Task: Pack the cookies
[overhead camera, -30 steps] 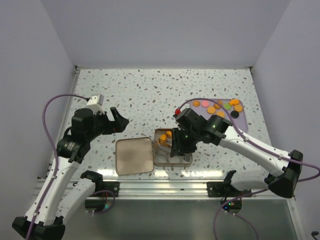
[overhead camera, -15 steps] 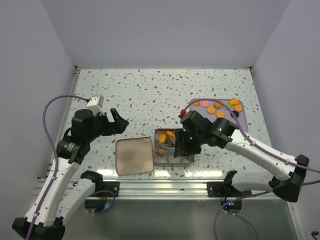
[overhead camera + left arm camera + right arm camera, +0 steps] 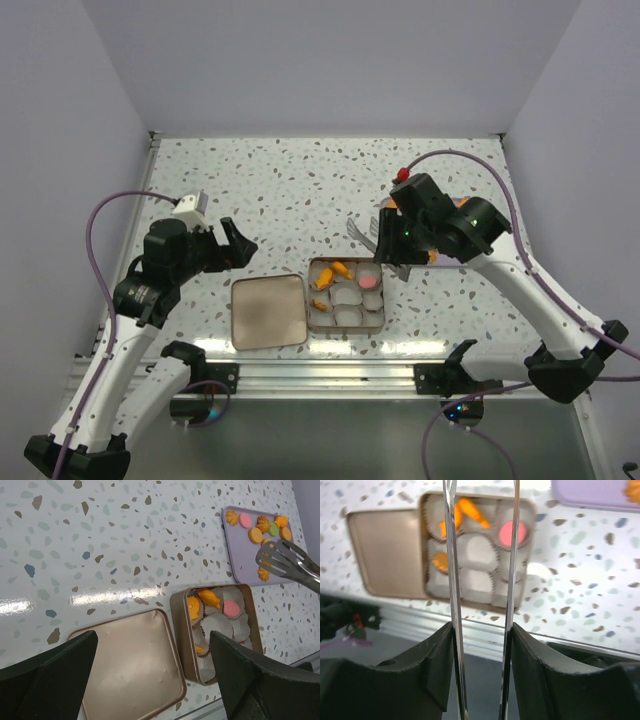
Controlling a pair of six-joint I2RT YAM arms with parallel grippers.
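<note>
An open gold tin (image 3: 346, 321) with white paper cups lies at the table's front. It holds several orange cookies (image 3: 341, 269) and one pink cookie (image 3: 369, 282). More cookies (image 3: 255, 534) lie on a purple tray (image 3: 240, 560) at the right. My right gripper (image 3: 392, 240) is shut on metal tongs (image 3: 362, 232), held above the table between tin and tray. The tongs' arms are spread and empty. In the right wrist view the tin (image 3: 525, 587) and the pink cookie (image 3: 510, 533) show between the arms. My left gripper (image 3: 235, 243) is open and empty, high above the lid.
The tin's gold lid (image 3: 268, 311) lies flat just left of the tin; it also shows in the left wrist view (image 3: 127, 670). A metal rail (image 3: 320, 375) runs along the near table edge. White walls close in the table at the back and sides.
My right arm has lifted the tongs out of the tin and swung them back and right toward the tray. A pink cookie now lies in a cup. The left arm has not moved.
</note>
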